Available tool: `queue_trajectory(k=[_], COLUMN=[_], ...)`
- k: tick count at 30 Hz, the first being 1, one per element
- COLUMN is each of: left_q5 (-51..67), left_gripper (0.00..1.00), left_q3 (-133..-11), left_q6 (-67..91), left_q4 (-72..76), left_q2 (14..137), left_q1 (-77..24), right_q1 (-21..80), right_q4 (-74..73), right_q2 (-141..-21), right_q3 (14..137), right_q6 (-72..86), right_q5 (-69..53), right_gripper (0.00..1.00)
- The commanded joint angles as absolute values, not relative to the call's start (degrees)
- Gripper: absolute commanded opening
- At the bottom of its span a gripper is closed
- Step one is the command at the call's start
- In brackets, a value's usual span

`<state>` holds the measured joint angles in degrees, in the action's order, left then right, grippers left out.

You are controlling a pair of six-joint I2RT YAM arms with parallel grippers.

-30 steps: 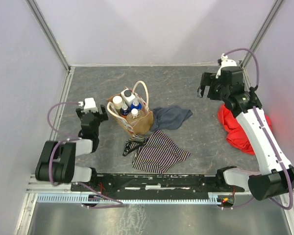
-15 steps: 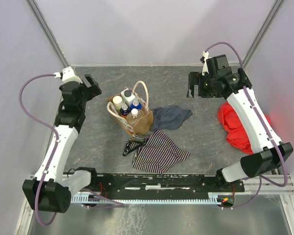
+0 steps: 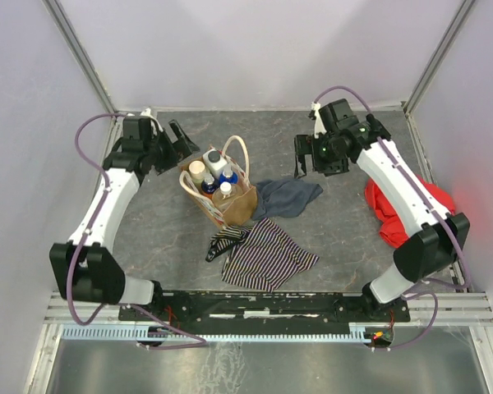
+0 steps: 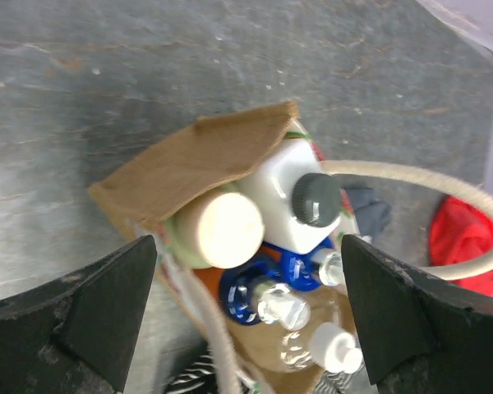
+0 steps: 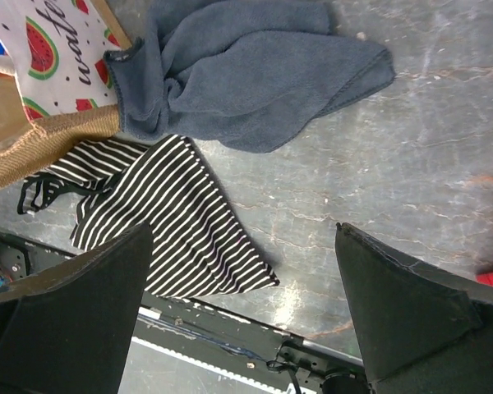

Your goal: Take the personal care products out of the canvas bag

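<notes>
The tan canvas bag (image 3: 234, 205) stands upright left of the table's middle, its cream handles (image 3: 240, 156) looped up. Inside it stand personal care products: a pale-green cylinder with a cream cap (image 4: 222, 228), a white flat bottle with a grey cap (image 4: 283, 193), two blue-topped orange pump bottles (image 4: 245, 295) and a beige pump bottle (image 4: 333, 349). My left gripper (image 3: 181, 141) hovers open just behind and left of the bag, above its opening (image 4: 248, 246), and holds nothing. My right gripper (image 3: 304, 160) hangs open and empty to the right of the bag, over bare table (image 5: 242, 234).
A grey-blue cloth (image 3: 286, 197) lies against the bag's right side. A black-and-white striped garment (image 3: 263, 254) lies in front of the bag. A red cloth (image 3: 403, 209) is bunched at the right wall. Walls close in the left, back and right sides.
The left arm has stretched out, carrying its gripper from the left side up to the bag's back-left corner. The right gripper has moved left toward the bag. Both stayed open.
</notes>
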<state>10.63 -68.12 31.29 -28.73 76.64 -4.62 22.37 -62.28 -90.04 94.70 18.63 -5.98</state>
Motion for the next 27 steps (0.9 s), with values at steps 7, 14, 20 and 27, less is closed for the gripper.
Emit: queue_trajectory(k=[7, 14, 20, 27], left_q5=[21.4, 11.4, 3.6, 2.6], left_gripper=[0.99, 0.99, 0.99, 0.99], left_q3=[-75.2, -78.9, -78.5, -78.0], left_q6=[37.4, 32.1, 29.4, 30.1], left_q4=[-34.6, -44.5, -50.6, -52.0], left_q2=[79.4, 73.4, 73.9, 74.5], left_q1=[-4.3, -4.3, -4.3, -4.3], right_q1=[30.0, 31.7, 31.7, 31.7], right_q4=[-58.1, -49.5, -46.2, -46.1], right_q2=[-101.2, -109.4, -114.2, -118.7], right_q3=[95.1, 93.5, 93.7, 94.5], right_q6=[20.4, 24.6, 27.5, 29.1], right_q5=[-2.6, 1.5, 4.1, 4.1], right_gripper=[1.0, 1.0, 1.0, 1.0])
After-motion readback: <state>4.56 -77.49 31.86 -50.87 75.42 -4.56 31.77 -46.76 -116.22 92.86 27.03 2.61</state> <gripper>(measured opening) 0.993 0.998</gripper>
